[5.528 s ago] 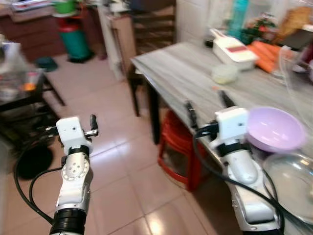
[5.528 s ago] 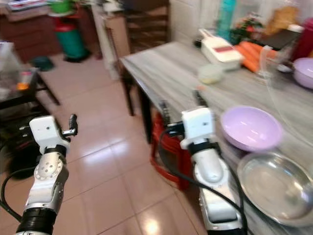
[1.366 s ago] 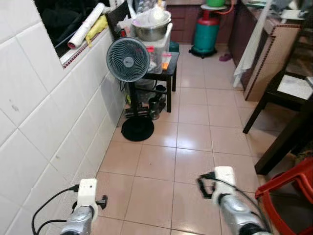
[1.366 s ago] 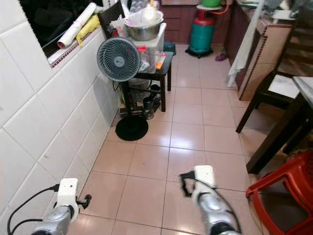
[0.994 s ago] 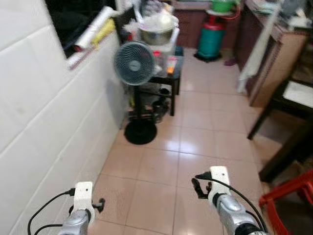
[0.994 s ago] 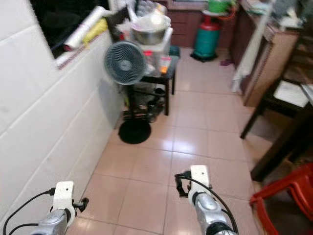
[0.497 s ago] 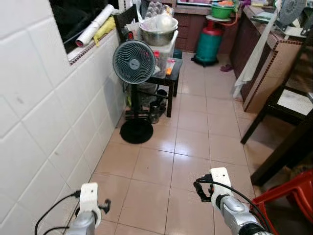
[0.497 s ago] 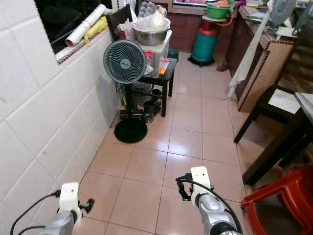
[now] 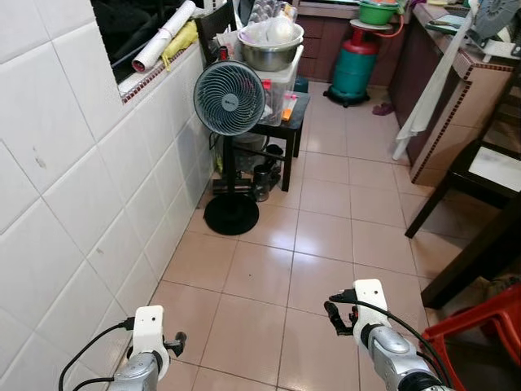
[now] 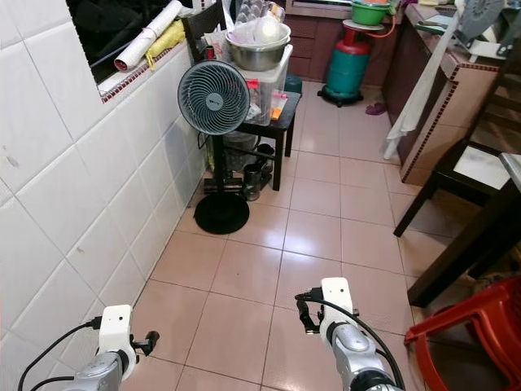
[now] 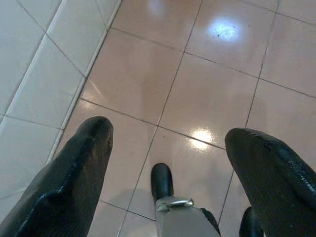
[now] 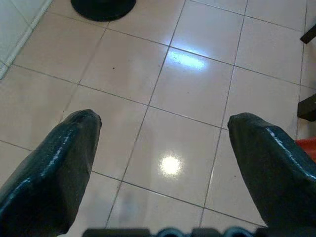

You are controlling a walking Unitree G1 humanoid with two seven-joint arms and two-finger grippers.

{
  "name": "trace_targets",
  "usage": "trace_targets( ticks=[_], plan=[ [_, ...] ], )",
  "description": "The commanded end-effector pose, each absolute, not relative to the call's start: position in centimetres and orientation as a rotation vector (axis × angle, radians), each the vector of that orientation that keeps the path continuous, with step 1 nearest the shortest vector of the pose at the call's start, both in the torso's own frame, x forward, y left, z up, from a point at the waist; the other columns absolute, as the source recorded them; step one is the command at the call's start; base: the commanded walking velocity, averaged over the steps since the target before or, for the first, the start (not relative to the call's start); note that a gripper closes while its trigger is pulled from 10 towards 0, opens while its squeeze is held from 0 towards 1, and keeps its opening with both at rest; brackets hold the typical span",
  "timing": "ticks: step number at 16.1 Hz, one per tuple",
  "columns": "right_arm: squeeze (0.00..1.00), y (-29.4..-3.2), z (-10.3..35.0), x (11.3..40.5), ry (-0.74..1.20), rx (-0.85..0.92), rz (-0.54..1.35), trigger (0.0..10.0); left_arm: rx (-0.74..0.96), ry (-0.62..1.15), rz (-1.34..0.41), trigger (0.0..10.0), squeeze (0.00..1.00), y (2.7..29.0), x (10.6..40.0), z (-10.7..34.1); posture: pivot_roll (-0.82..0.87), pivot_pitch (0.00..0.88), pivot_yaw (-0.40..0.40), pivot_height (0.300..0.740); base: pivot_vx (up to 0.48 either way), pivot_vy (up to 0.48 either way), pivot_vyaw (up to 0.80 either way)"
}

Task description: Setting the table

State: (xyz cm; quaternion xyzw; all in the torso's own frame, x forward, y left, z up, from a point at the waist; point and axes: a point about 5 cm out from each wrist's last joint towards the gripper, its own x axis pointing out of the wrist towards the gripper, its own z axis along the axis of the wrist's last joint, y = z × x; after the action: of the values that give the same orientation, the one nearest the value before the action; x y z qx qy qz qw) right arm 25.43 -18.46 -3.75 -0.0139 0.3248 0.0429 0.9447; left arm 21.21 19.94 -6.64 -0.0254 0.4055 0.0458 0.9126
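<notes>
Robot faced tiled floor point(image 9: 269, 277) beside white wall point(image 9: 73, 187). Left gripper point(image 11: 168, 143) and right gripper point(image 12: 163, 133) both hung low over floor, fingers spread wide, nothing held. One fan point(image 9: 229, 98) stood by one small black table point(image 9: 277, 130), one metal bowl point(image 9: 271, 54) up on clear box there (maybe dish for table, can't be sure). Bowl looked hard, smooth, slippery; best grabbed at rim. One green gas tank point(image 9: 355, 69) far back. One red stool point(image 9: 480, 342) near right arm.
</notes>
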Motion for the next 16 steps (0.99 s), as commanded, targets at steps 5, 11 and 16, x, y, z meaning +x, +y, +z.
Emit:
trace_targets(
  ticks=[5, 11, 16],
  plan=[
    [0.00, -18.63, -3.60, 25.61, 0.658, -0.032, 0.080, 10.0, -0.046, 0.822, 0.072, 10.0, 0.00, 19.68, 21.64, -6.41, -0.10, 0.000, -0.022, 0.740, 0.355, 0.000, 0.00],
    [0.00, -18.57, -3.62, 25.58, 0.658, -0.028, 0.086, 10.0, -0.043, 0.822, 0.062, 10.0, 0.00, 19.53, 21.65, -6.42, -0.11, 0.000, -0.017, 0.740, 0.390, 0.041, 0.00],
    [0.00, -18.55, -3.69, 25.49, 0.660, -0.024, 0.088, 10.0, -0.040, 0.824, 0.057, 10.0, 0.00, 19.54, 21.58, -6.46, -0.11, 0.000, -0.013, 0.740, 0.337, 0.332, 0.00]
  ],
)
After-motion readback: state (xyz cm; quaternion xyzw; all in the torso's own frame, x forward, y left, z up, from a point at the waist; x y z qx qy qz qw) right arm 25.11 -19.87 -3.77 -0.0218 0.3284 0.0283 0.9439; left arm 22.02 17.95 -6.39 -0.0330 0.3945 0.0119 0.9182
